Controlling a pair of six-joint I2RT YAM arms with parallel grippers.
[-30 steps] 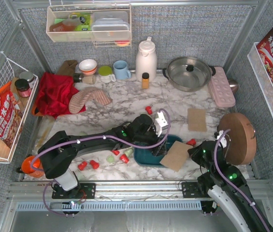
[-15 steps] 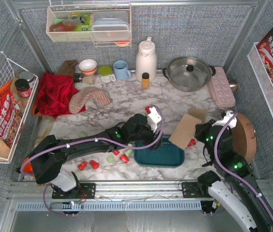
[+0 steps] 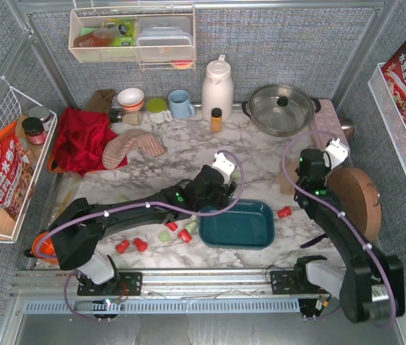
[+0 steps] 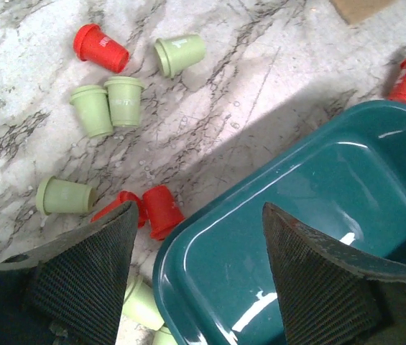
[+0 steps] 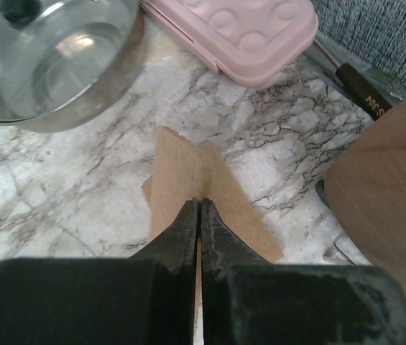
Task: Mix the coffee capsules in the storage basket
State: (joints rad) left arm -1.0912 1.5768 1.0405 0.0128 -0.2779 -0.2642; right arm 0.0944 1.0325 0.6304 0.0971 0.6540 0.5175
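The teal storage basket [image 3: 238, 223] lies front centre, its inside bare [image 4: 296, 215]. Red and mint coffee capsules lie scattered on the marble to its left [image 3: 185, 235] [image 4: 109, 106], with one red capsule [image 3: 284, 212] on its right. One red one touches the basket's corner, another lies beside it. My left gripper [image 3: 220, 192] [image 4: 197, 212] hangs open over the basket's left rim with nothing in it. My right gripper [image 3: 307, 164] [image 5: 200, 203] is shut on a tan cardboard sheet [image 5: 242, 208], above a second sheet [image 5: 174, 172] lying on the table at the back right.
A steel pot [image 3: 282, 108] [image 5: 52, 57] and a pink tray [image 3: 330, 129] [image 5: 238, 29] stand just beyond the right gripper. A round wooden board [image 3: 353, 205] is at its right. A white jug [image 3: 217, 88], an amber bottle [image 3: 216, 119] and a red cloth [image 3: 80, 140] line the back.
My right gripper lifted the cardboard sheet off the basket and carried it to the back right. The basket's inside now shows. The left gripper shifted slightly back and left.
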